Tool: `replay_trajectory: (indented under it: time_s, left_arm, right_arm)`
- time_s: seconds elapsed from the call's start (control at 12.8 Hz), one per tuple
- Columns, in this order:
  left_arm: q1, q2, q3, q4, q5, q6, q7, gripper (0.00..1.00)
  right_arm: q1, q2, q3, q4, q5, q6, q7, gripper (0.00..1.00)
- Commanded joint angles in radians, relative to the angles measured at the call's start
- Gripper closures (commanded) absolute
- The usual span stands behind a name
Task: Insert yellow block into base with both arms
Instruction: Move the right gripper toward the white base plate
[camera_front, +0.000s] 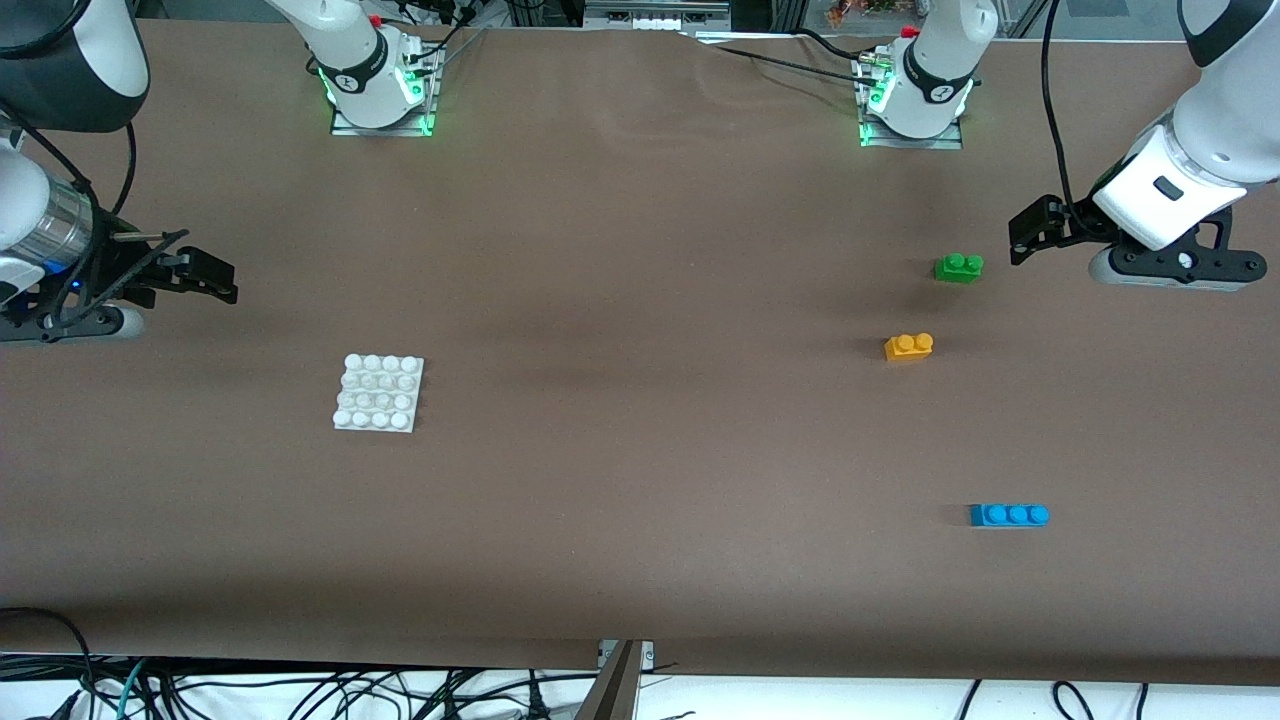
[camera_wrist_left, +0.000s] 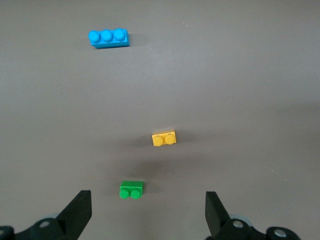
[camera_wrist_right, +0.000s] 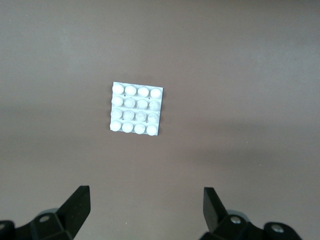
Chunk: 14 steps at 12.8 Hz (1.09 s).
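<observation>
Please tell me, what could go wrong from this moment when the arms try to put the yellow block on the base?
1. The green brick lies beside the yellow block; the open left claw might take it instead.
2. The base lies loose toward the right arm's end; unless the open right claw steadies it, pressing might shift it.

My table (camera_front: 640, 300) was covered in plain brown. Four things lay straight on it. The base (camera_front: 379, 393) sat flat, studs up, toward my right arm's end. The other three lay toward my left arm's end, well apart from the base: the green brick (camera_front: 958, 267) farthest from the front camera, the yellow block (camera_front: 909, 346) near it and closer to that camera, and the blue brick (camera_front: 1009, 515) closest of all.
</observation>
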Motion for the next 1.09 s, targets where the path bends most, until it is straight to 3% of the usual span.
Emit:
replay_trajectory:
  time_s: [0.0,1.01]
  left_arm:
    - [-0.001,0.006,-0.005,0.026,0.025,-0.021,-0.005,0.00]
    - [-0.001,0.004,0.000,0.026,0.025,-0.023,-0.005,0.00]
  right_arm:
    - [0.001,-0.004,0.002,-0.004,0.013,-0.012,0.001,0.00]
    - [0.003,-0.003,0.004,-0.048,0.013,0.001,0.001,0.00]
